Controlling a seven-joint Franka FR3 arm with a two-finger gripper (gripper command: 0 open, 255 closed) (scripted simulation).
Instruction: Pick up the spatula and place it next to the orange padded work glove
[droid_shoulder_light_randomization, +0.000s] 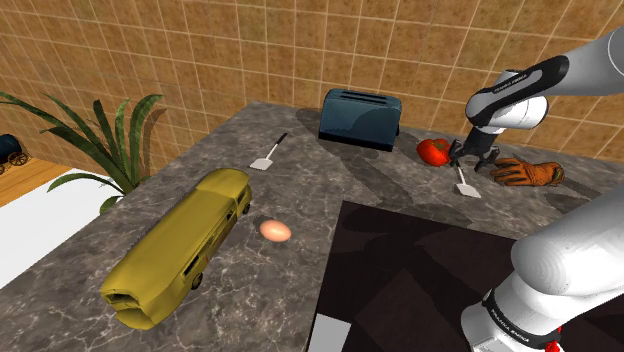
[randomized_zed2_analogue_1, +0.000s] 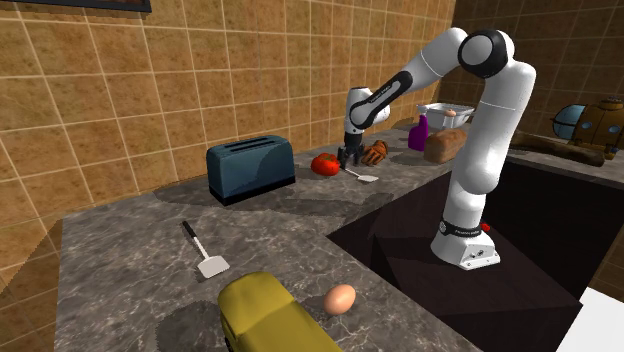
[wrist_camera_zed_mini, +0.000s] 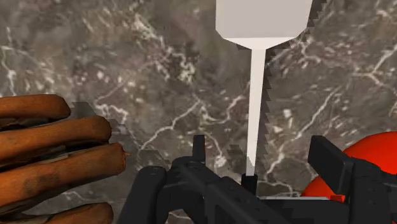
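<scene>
A spatula (droid_shoulder_light_randomization: 465, 184) with a pale blade and thin shaft lies flat on the marble counter (droid_shoulder_light_randomization: 300, 190), between a red round thing (droid_shoulder_light_randomization: 433, 151) and the orange glove (droid_shoulder_light_randomization: 528, 172). My gripper (droid_shoulder_light_randomization: 471, 160) hovers low over its handle end, open. In the wrist view the shaft (wrist_camera_zed_mini: 257, 102) runs out from between my fingers (wrist_camera_zed_mini: 198, 149) and touches neither one; the blade (wrist_camera_zed_mini: 264, 19) points away from the hand. The glove (wrist_camera_zed_mini: 51, 153) lies close beside one finger, the red thing (wrist_camera_zed_mini: 372, 153) beside the other. From across the counter, the spatula (randomized_zed2_analogue_1: 362, 175) sits just in front of the glove (randomized_zed2_analogue_1: 376, 152).
A second spatula (droid_shoulder_light_randomization: 268, 155) lies further along the counter, near the blue toaster (droid_shoulder_light_randomization: 360, 118). A yellow toy bus (droid_shoulder_light_randomization: 185, 245) and an egg (droid_shoulder_light_randomization: 275, 231) sit nearer the camera. A dark recess (droid_shoulder_light_randomization: 430, 270) holds the stand. A purple bottle (randomized_zed2_analogue_1: 419, 132) and a loaf (randomized_zed2_analogue_1: 447, 145) stand behind the arm.
</scene>
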